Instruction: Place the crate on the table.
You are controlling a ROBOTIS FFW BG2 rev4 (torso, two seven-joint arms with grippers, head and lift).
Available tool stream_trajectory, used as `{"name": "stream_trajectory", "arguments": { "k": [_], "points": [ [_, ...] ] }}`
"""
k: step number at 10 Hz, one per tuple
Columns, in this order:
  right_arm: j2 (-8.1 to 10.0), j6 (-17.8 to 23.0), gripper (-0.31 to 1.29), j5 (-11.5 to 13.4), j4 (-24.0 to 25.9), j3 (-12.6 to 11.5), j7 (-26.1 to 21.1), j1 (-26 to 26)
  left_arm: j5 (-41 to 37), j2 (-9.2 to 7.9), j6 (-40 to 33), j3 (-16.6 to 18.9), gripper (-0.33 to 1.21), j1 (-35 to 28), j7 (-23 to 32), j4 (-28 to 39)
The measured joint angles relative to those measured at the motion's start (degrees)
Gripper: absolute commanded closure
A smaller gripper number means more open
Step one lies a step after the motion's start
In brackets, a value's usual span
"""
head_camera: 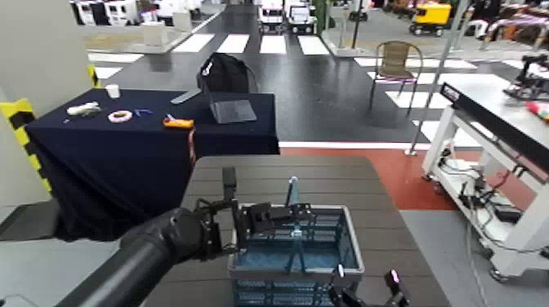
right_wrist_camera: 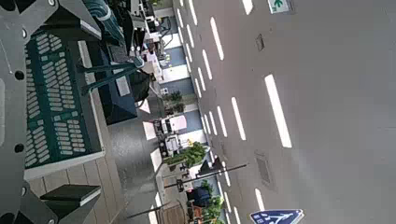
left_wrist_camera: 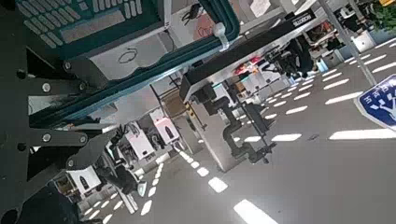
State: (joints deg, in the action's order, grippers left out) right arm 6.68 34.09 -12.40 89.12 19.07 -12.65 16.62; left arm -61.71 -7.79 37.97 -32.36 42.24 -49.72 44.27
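Crate [head_camera: 354, 245] and upright teal handle [head_camera: 294, 194] are seen over the near part of the brown slatted counter [head_camera: 216, 175], with the lattice base resting on its planks. The left claw [head_camera: 303, 213] is held at the handle, above the crate's interior, but whether it is open or closed cannot be told. The right claw [head_camera: 368, 275] is spread open beside the crate's near right corner, with nothing seen gripped in it, while a navy-draped table [head_camera: 114, 163] is seen beyond, to the left.
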Motion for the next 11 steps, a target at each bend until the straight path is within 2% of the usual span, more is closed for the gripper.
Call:
{"name": "stream_trajectory", "arguments": {
  "k": [1,2,5,7,8,11],
  "points": [
    [0.00,0.1,0.14,-0.1,0.0,0.0,0.0,0.0,-0.1,0.04,-0.3,0.0,0.51,-0.1,0.1,-0.2],
    [0.00,0.1,0.14,-0.1,0.0,0.0,0.0,0.1,-0.3,0.06,-0.7,0.0,0.36,-0.2,0.2,-0.3],
    [0.00,0.1,0.14,-0.2,0.0,-0.1,0.0,0.1,-0.3,-0.02,-1.5,0.1,0.09,-0.5,0.6,-0.4],
    [0.00,0.1,0.14,-0.2,0.1,-0.2,0.0,0.2,0.9,-0.34,-2.8,0.9,0.09,-1.0,2.8,0.4],
    [0.00,0.0,0.14,-0.2,0.1,-0.2,0.0,0.2,2.8,-0.87,-3.7,2.3,0.09,-1.9,5.7,2.4],
    [0.00,-0.4,0.14,-0.2,0.3,-0.3,0.0,0.3,9.6,-3.24,-6.1,8.9,0.09,-7.6,16.0,13.5]
  ]
}}
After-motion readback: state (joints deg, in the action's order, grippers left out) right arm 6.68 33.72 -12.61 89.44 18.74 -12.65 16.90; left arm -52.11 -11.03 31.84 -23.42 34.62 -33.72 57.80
